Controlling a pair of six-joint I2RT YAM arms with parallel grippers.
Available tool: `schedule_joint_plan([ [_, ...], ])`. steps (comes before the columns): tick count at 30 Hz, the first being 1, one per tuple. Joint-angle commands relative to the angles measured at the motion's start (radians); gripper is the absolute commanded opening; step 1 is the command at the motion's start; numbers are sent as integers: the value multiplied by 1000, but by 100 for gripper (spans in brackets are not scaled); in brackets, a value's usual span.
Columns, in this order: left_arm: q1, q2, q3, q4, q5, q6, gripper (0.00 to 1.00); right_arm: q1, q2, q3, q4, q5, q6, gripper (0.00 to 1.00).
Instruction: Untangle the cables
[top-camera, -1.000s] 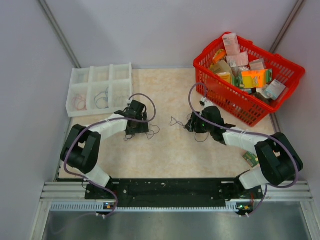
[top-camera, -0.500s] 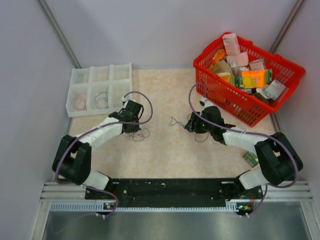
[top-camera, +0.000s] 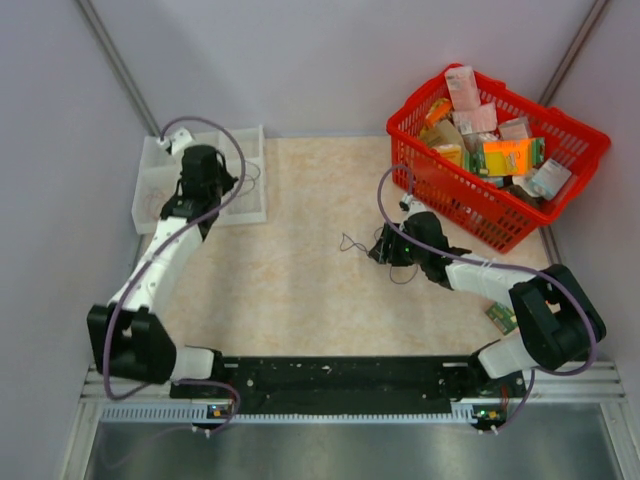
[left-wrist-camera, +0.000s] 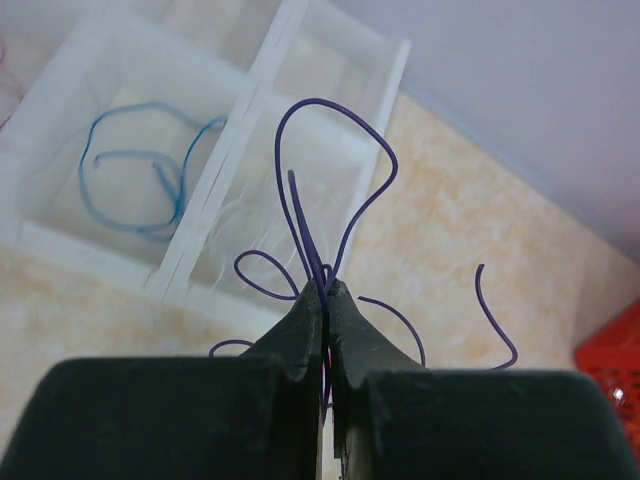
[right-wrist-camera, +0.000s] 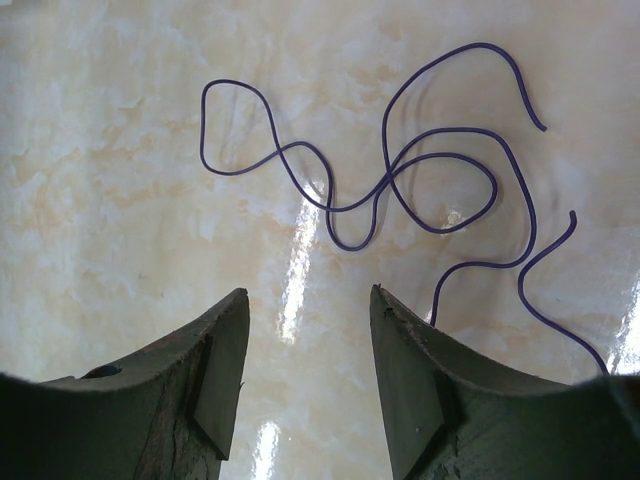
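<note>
My left gripper (top-camera: 205, 168) hangs over the white compartment tray (top-camera: 150, 195) at the back left. In the left wrist view its jaws (left-wrist-camera: 325, 287) are shut on a thin purple cable (left-wrist-camera: 318, 100) that loops up above the fingertips, loose ends hanging to the sides. Below, a blue cable (left-wrist-camera: 130, 170) lies coiled in one tray compartment. A second purple cable (right-wrist-camera: 400, 180) lies in loose curls on the table mid-right, also visible as the thin cable (top-camera: 350, 243) from above. My right gripper (right-wrist-camera: 308, 295) stands open just short of it, nothing between the fingers.
A red basket (top-camera: 470, 200) full of packets stands at the back right, close behind the right arm. A small packet (top-camera: 500, 317) lies on the table by the right arm's elbow. Grey walls close in both sides.
The left gripper shut on the purple cable mid-table, then swung it up and back-left over the tray. The right arm and its cable have not moved.
</note>
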Motion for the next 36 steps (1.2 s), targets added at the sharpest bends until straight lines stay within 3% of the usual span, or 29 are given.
schedule_joint_plan([
  [1, 44, 282, 315, 65, 14, -77, 0, -10, 1, 34, 34, -5, 4, 51],
  [5, 84, 611, 714, -56, 112, -143, 0, -15, -2, 33, 30, -5, 4, 51],
  [7, 112, 728, 843, -70, 131, -215, 0, -16, -2, 30, 33, -2, 2, 51],
  [11, 177, 850, 798, 119, 229, -501, 0, -16, 6, 33, 28, 1, -1, 51],
  [14, 181, 900, 745, 243, 211, -632, 0, -19, 9, 33, 31, -2, 1, 51],
  [17, 178, 969, 788, 289, 208, -672, 0, -19, 12, 33, 34, -5, 1, 51],
  [23, 184, 1063, 876, 200, 218, -732, 0, -21, 27, 36, 39, -14, 5, 51],
  [24, 184, 1069, 877, 194, 236, -732, 5, -21, 30, 37, 39, -14, 2, 51],
  [27, 182, 1051, 887, 126, 229, -715, 38, -21, 27, 36, 42, -16, 4, 51],
  [30, 181, 962, 816, 128, 202, -691, 59, -21, 32, 36, 42, -17, 5, 51],
  [32, 179, 896, 770, 125, 177, -671, 66, -21, 32, 37, 42, -17, 5, 51],
  [36, 182, 755, 660, 144, 197, -652, 70, -21, 27, 39, 31, -5, 1, 51],
])
